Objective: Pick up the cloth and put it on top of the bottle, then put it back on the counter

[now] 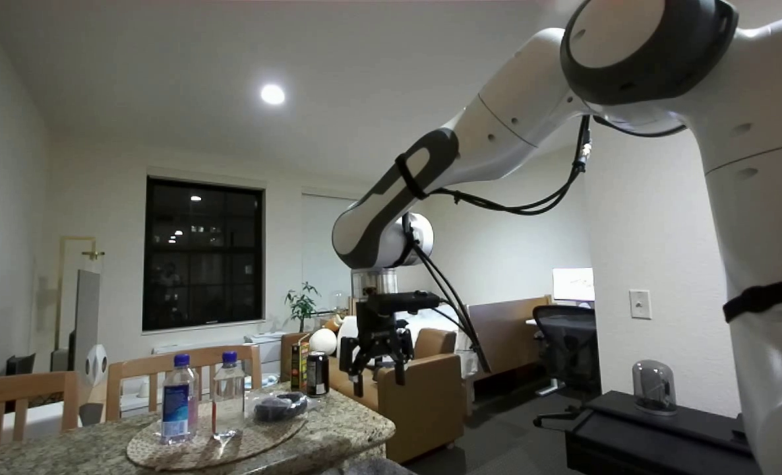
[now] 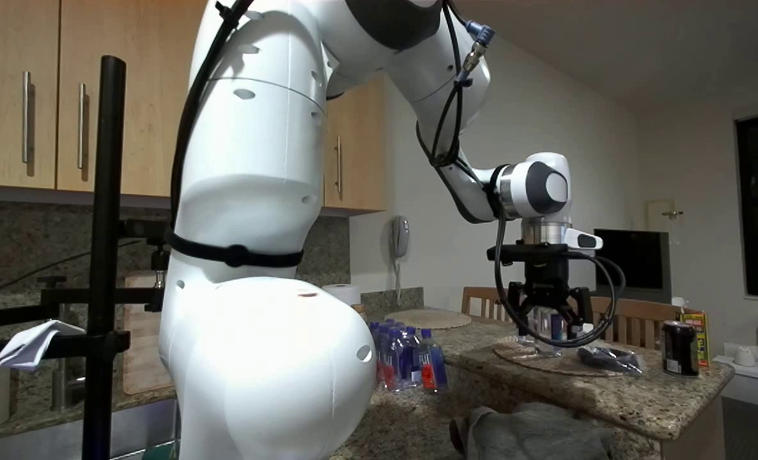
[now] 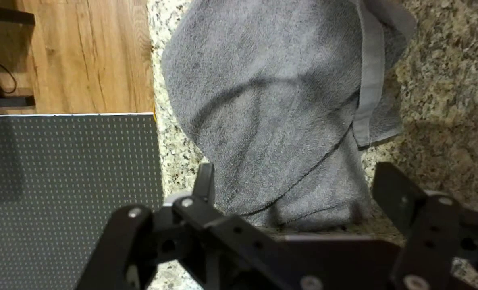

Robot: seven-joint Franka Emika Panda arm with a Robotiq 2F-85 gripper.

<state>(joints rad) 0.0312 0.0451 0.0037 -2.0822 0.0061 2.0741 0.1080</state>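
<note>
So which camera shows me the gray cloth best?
The wrist view: it shows the gray cloth from above, folds clear, though cropped at top. Both exterior views cut it off at the bottom, showing a bunched part and a mere sliver.

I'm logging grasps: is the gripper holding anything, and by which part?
Nothing is held: the gripper is open, and the gray cloth lies on the counter below.
</note>
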